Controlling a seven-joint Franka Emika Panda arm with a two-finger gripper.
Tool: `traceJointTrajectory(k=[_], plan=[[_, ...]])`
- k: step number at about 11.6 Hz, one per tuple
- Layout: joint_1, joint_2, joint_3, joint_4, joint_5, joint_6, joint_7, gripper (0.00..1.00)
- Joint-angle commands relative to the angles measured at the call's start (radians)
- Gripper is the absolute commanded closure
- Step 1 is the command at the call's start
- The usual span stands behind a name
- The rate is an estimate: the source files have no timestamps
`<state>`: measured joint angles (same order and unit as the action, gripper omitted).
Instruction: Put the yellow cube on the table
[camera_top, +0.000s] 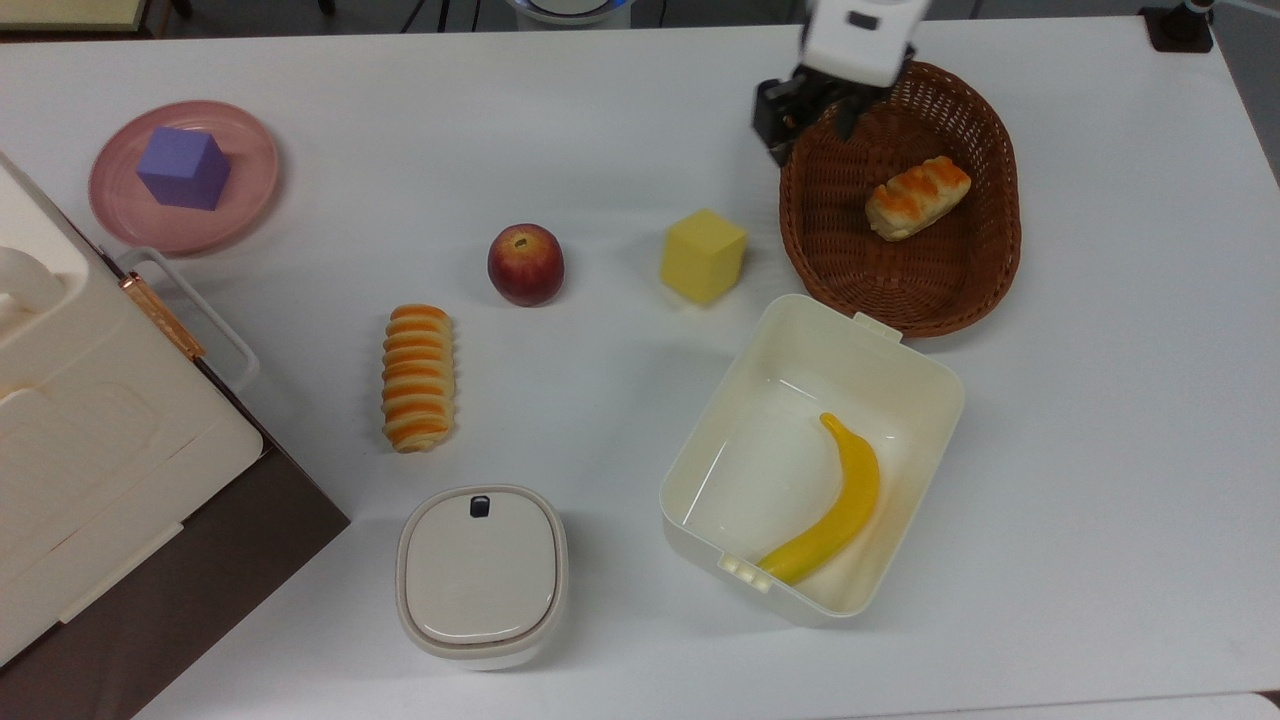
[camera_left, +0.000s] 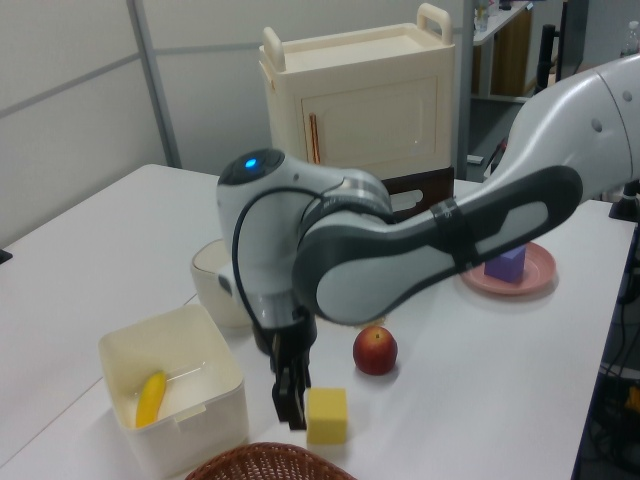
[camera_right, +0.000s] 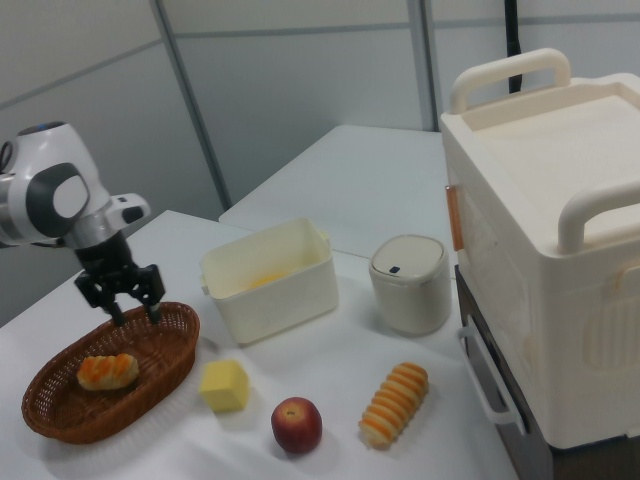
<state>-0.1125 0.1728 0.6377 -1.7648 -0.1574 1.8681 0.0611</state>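
The yellow cube (camera_top: 703, 256) (camera_left: 327, 416) (camera_right: 225, 385) rests on the white table (camera_top: 600, 120), between the apple (camera_top: 525, 263) and the wicker basket (camera_top: 990, 250). Nothing touches it. My gripper (camera_top: 812, 125) (camera_right: 135, 312) hangs open and empty over the basket's rim, up and to the right of the cube in the top view. In the left view the gripper (camera_left: 290, 400) points down just left of the cube, with the arm arching over the table.
A bread roll (camera_top: 917, 196) lies in the basket. An open white box (camera_top: 930, 390) holds a banana (camera_top: 835, 500). A striped bread (camera_top: 418, 377), a lidded canister (camera_top: 482, 572), a pink plate (camera_top: 250, 160) with a purple cube (camera_top: 183, 168), and a cream cabinet (camera_top: 80, 420) stand around.
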Motion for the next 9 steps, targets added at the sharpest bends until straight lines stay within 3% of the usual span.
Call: traceJointTrajectory(k=[1, 4, 9], plan=[[0.039, 0.017, -0.015, 0.005, -0.001, -0.020, 0.026, 0.00], [0.016, 0.031, -0.035, 0.004, -0.010, -0.020, 0.023, 0.00], [-0.208, -0.039, -0.043, 0.013, -0.025, -0.063, 0.074, 0.00]])
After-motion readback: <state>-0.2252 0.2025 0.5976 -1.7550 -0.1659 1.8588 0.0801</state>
